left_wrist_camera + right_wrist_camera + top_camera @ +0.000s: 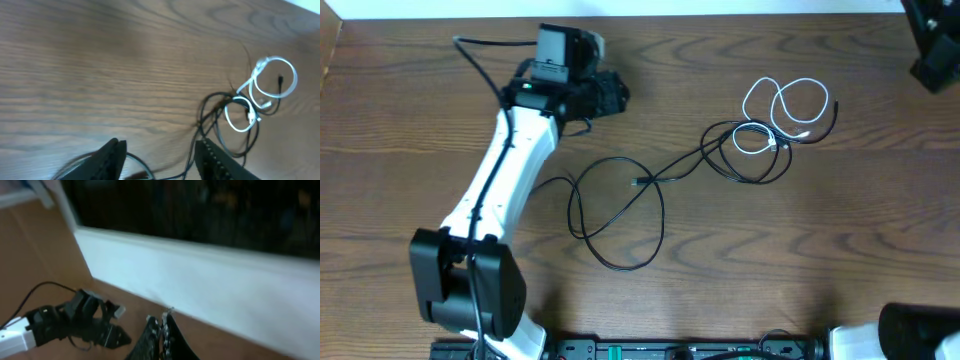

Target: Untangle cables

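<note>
We take this step to be the reach for a first hold. The left gripper [608,95] hangs just left of the middle of the table [400,150], its fingers apart and empty, well away from the cables. The right gripper [160,335] sits off at the right with its fingers together on nothing.

The long black cable [663,215] lies in a wide loop near the middle. From there it runs right into a knot [757,150], where the white cable [775,143] curls in small loops at the far right.

To do this well, we would bring the left gripper down on the bare run of black cable between loop and knot. We would close on that strand alone, then draw it slowly left and near. A fast pull would likely tighten the knot or drag the white cable along.

We count one white cable. There is at least one black cable, perhaps two, but the knot hides which. There are two grippers.
</note>
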Controlling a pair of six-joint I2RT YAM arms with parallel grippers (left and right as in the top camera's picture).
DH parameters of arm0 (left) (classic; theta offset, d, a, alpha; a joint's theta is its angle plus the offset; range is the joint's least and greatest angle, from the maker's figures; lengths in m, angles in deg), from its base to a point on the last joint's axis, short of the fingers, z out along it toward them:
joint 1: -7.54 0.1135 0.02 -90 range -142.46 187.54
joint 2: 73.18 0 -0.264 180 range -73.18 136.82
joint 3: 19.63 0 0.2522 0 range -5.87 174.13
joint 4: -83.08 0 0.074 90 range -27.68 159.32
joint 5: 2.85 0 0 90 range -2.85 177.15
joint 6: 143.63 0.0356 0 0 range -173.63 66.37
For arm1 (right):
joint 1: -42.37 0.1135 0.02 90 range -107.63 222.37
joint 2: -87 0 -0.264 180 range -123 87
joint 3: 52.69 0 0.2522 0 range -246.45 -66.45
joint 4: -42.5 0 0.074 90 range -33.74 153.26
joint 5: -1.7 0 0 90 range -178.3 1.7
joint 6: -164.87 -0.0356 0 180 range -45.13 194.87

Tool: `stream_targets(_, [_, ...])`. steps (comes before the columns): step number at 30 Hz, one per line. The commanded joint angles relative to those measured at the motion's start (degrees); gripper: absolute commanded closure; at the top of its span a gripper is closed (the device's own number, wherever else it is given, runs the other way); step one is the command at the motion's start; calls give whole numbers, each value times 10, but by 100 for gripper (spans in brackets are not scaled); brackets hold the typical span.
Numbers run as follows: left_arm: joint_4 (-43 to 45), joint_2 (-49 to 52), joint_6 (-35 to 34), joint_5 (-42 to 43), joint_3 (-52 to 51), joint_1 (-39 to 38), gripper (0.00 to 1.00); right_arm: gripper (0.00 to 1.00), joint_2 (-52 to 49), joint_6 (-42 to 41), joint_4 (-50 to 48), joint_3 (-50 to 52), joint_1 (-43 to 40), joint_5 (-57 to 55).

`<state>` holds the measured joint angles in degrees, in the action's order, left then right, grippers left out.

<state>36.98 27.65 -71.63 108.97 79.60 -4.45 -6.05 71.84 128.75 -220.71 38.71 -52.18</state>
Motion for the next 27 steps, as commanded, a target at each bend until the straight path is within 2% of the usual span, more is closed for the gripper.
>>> stream_targets(1, [17, 10, 26, 54, 1, -7, 46, 98, -44, -17, 38, 15, -10, -47])
stream_targets(3, [21, 10, 44, 91, 1, -7, 41, 91, -62, -16, 61, 15, -18, -54])
stream_targets(5, [20, 13, 45, 104, 1, -9, 40, 81, -79, -16, 75, 15, -28, -54])
stream_targets(14, [61, 75, 60, 107, 1, -78, 33, 53, -153, -10, 110, 15, -62, -54])
stream_targets(19, [117, 132, 60, 69, 1, -133, 27, 48, -173, -7, 118, 15, -66, -94])
stream_targets(27, [165, 209, 60, -49, 1, -197, 17, 43, -182, 10, 131, 15, -69, -101])
